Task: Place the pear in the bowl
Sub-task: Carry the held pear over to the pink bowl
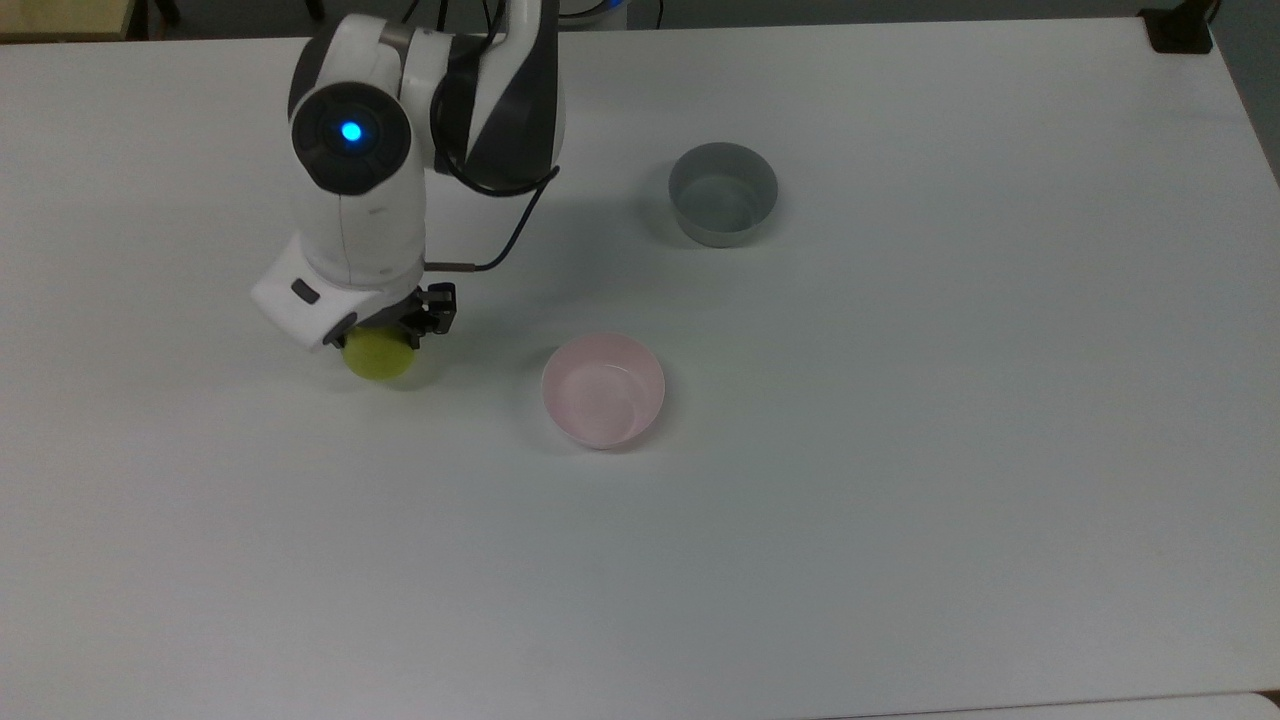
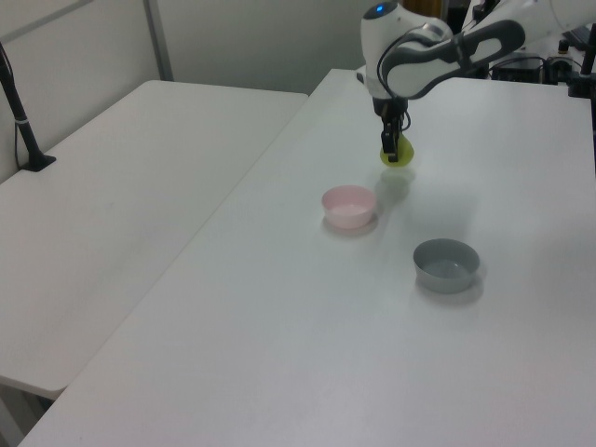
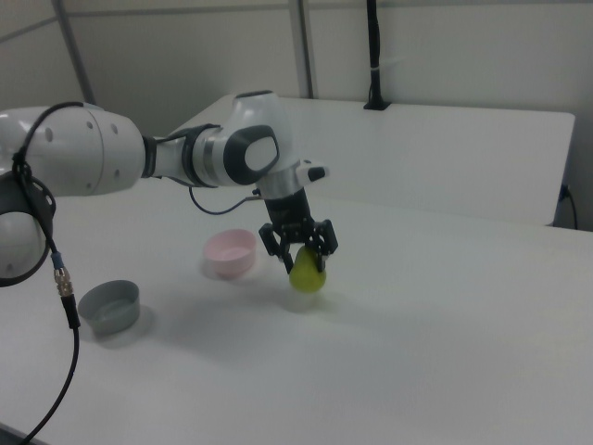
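**Pear off the table, pink bowl waiting**

The gripper (image 3: 301,248) had its two fingers clamped on the pear (image 3: 308,274), and in the right view the fruit hung clear of the white table (image 1: 900,500), a soft shadow sitting under it. That put the pear up in the air beside the pale pink bowl (image 1: 603,389), to the top view's left of it, with bare tabletop between the two. The grey bowl (image 1: 723,193) stood well apart from the pink bowl, toward the top view's upper right.

How would this pear handle? It looked small, smooth and rounded, so I judged it light but a touch slippery, the sort of shape that can roll or squirt out of a two-finger pinch. The hold sat across the pear's wide body, and the bottom dangled below the fingers. A grip higher, on the narrower neck, would probably have been less steady; even with this one, a gentle carry looked wise. The pink bowl's glossy inside looked just wide enough to take it.

The table was plain, matte white and flat. A second white table (image 2: 112,205) stood alongside it in the left view, with pale partition walls (image 3: 445,46) behind and a dark post (image 3: 372,56) clamped at its far edge.
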`<state>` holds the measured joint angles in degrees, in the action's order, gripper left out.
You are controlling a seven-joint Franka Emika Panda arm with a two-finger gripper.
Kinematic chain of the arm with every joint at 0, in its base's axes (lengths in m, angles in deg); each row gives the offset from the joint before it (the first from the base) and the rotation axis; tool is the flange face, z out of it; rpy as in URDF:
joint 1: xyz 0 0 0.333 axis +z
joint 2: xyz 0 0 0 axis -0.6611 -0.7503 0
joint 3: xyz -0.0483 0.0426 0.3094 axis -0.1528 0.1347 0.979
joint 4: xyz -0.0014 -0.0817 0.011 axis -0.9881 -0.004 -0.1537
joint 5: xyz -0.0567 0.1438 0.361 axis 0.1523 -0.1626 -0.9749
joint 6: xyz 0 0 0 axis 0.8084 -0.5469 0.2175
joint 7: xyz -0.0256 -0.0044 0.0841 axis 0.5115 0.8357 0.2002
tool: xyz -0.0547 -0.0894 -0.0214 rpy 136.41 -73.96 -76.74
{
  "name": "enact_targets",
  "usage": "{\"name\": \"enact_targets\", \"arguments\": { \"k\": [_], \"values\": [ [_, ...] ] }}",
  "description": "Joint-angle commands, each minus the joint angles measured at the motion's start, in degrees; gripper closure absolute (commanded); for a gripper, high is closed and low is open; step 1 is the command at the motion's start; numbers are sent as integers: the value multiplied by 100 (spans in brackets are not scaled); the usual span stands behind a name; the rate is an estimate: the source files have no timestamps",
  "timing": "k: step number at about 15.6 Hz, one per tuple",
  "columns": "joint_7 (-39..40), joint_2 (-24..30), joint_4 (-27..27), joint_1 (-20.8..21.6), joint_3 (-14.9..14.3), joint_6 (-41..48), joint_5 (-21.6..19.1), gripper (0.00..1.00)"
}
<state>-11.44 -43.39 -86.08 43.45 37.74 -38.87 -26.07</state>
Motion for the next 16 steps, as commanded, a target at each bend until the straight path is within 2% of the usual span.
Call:
{"name": "enact_targets", "arguments": {
  "k": [1, 5, 8, 13, 16],
  "values": [
    [102, 701, -185, 48, -70, 188, -262, 74],
    [111, 1097, -176, 101, -193, 249, -448, 73],
    [94, 1151, -176, 136, -202, 241, -588, 72],
    [-169, 1081, -88, 864, -404, 188, -843, 68],
    [-424, 984, -53, 1286, -413, 171, -852, 66]
  ]
}}
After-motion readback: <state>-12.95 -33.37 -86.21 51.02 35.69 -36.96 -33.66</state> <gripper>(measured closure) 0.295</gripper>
